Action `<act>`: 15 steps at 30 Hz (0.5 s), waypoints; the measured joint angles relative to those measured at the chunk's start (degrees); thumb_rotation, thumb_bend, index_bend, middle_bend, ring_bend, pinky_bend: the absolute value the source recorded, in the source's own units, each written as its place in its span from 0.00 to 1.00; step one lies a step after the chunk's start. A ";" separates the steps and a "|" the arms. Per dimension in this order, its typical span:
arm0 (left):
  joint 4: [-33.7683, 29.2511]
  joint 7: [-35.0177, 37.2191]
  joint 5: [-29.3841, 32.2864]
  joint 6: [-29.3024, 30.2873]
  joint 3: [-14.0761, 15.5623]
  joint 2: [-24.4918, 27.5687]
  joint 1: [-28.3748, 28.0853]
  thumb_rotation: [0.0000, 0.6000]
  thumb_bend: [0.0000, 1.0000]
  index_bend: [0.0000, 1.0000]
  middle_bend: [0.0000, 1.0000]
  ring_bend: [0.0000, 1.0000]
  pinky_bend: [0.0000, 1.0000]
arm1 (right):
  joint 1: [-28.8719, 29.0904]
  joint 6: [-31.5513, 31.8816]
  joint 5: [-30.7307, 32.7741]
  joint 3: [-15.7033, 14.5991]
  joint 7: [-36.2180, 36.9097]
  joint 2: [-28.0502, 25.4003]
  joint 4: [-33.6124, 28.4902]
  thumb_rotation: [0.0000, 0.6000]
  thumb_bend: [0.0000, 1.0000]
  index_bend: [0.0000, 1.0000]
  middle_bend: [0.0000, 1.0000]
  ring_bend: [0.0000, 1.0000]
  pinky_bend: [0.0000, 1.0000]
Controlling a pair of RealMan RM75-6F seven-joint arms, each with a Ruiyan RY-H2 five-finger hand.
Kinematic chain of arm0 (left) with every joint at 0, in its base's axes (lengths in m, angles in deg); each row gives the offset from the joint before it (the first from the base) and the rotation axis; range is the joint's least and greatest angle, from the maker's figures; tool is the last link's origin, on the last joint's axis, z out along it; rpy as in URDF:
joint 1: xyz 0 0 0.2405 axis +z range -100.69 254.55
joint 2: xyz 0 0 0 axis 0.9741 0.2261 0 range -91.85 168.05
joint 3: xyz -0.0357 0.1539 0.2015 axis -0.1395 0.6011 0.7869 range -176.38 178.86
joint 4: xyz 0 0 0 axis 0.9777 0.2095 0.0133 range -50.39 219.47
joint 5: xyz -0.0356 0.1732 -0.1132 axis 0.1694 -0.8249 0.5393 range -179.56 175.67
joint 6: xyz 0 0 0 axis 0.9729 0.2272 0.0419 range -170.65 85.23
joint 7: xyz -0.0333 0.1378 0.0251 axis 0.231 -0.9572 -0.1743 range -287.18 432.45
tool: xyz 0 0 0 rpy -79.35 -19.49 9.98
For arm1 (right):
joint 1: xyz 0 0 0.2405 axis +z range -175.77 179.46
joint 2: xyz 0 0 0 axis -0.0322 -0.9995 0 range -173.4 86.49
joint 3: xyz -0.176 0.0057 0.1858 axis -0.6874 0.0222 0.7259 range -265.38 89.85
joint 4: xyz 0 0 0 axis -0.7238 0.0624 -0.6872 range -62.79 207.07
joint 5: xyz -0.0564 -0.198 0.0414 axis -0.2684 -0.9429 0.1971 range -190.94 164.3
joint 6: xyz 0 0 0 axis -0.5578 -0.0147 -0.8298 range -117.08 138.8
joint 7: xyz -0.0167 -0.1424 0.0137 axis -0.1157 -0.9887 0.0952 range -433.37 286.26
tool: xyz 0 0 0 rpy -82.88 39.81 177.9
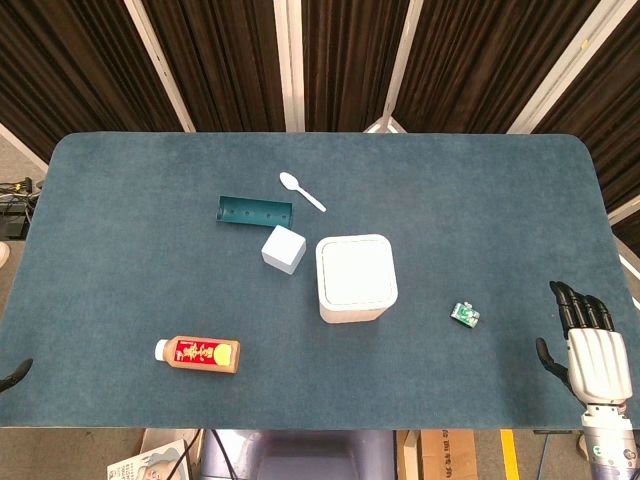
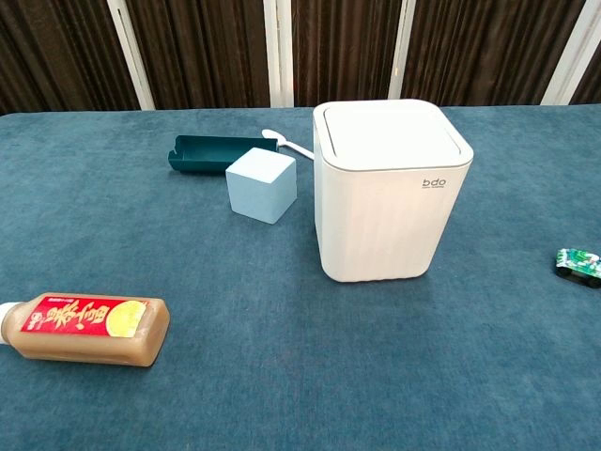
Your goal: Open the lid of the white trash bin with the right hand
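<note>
The white trash bin (image 1: pixel 355 278) stands upright near the middle of the table, its lid (image 2: pixel 390 134) lying flat and closed on top. My right hand (image 1: pixel 593 345) hovers at the table's front right corner, palm down, fingers stretched out and holding nothing, far to the right of the bin. It does not show in the chest view. Of my left hand only a dark tip (image 1: pixel 14 376) shows at the left edge of the head view, too little to read its state.
A pale blue cube (image 1: pixel 284 249), a teal tray (image 1: pixel 254 212) and a white spoon (image 1: pixel 301 191) lie behind and left of the bin. A bottle (image 1: pixel 198 354) lies on its side at front left. A small green toy car (image 1: pixel 465 314) sits between bin and right hand.
</note>
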 measured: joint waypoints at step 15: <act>0.51 0.76 -0.50 1.13 -0.20 -0.02 0.29 1.00 0.02 0.12 0.03 0.00 0.00 | -0.33 0.73 -0.41 -0.07 0.17 -0.09 -0.11 1.00 0.37 0.05 0.13 0.16 0.14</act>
